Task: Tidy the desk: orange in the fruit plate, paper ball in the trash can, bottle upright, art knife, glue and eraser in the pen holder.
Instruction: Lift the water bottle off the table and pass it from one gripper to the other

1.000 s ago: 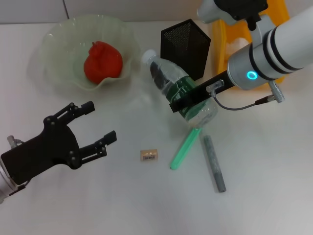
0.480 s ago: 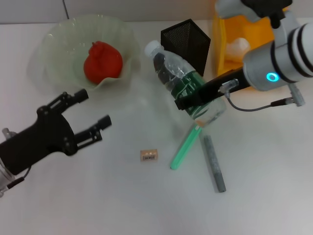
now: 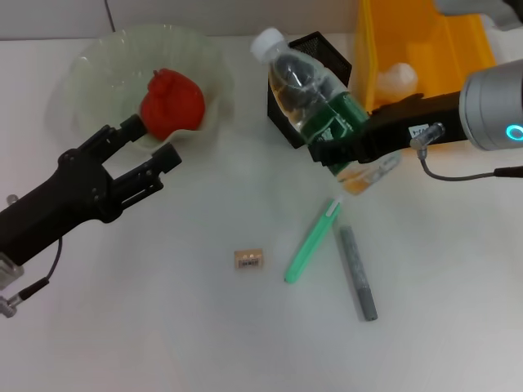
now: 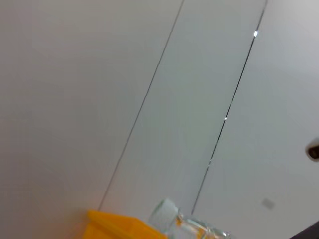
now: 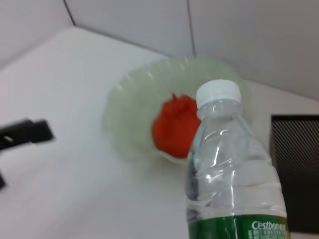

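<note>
My right gripper [image 3: 331, 149] is shut on the clear bottle [image 3: 315, 94], which has a white cap and a green label. It holds the bottle slanted, nearer lying than upright, in front of the black mesh pen holder [image 3: 320, 46]. The bottle also shows in the right wrist view [image 5: 234, 164]. The orange [image 3: 172, 102] lies in the pale green fruit plate [image 3: 90, 65]. My left gripper [image 3: 154, 141] is open and empty beside the plate's near edge. The eraser [image 3: 248, 260], the green art knife [image 3: 313, 242] and the grey glue stick [image 3: 358, 272] lie on the table. The paper ball [image 3: 396, 79] is in the yellow trash can [image 3: 433, 41].
The white table runs to a grey wall behind. The trash can stands right of the pen holder at the back right. The left wrist view shows mostly wall, with the bottle cap [image 4: 164, 214] and the can's rim [image 4: 114, 226] low in it.
My right gripper has lifted the bottle higher, still slanted. My left arm has moved farther in, toward the fruit plate.
</note>
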